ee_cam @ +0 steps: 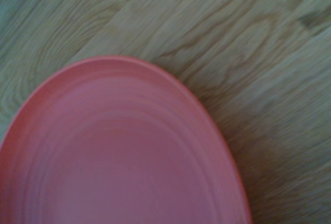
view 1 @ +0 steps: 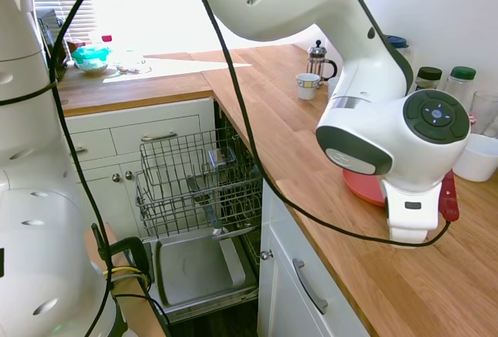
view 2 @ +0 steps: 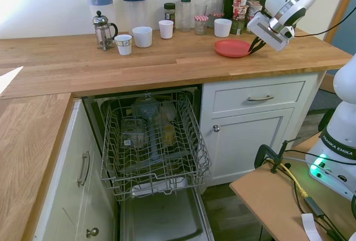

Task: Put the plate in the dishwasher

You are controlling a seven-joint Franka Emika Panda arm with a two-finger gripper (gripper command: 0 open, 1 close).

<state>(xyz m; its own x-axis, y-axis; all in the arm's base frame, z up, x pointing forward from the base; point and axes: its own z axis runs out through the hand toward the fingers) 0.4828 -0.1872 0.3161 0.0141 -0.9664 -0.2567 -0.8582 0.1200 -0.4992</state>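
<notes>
- Plate [view 2: 233, 47]: coral-red, round, flat with a shallow raised rim; held up above the wooden table [view 2: 167, 63], toward its right end in the second exterior view and nearer the back wall than the front edge.
- Handling, by judgement: looks like plastic, so probably light and stiff, unlikely to shatter; the smooth surface may slip in a pinch.
- Hold point, by judgement: the rim is the purchase, with the plate lifted clear of the wood; the edge nearest the tool seems the natural place.
- Tool [view 2: 256, 45]: at the plate's right rim, dark fingers angled down to it; they are closed on the rim.
- Wrist view: plate fills the lower left of the picture, blurred, wood grain around it.
- Neighbours: white cup [view 2: 222, 27] just behind the plate; jars and mugs along the back wall.
- Dishwasher [view 2: 153, 141]: below the table's front edge, door down, wire rack pulled out, well apart from the plate.
</notes>
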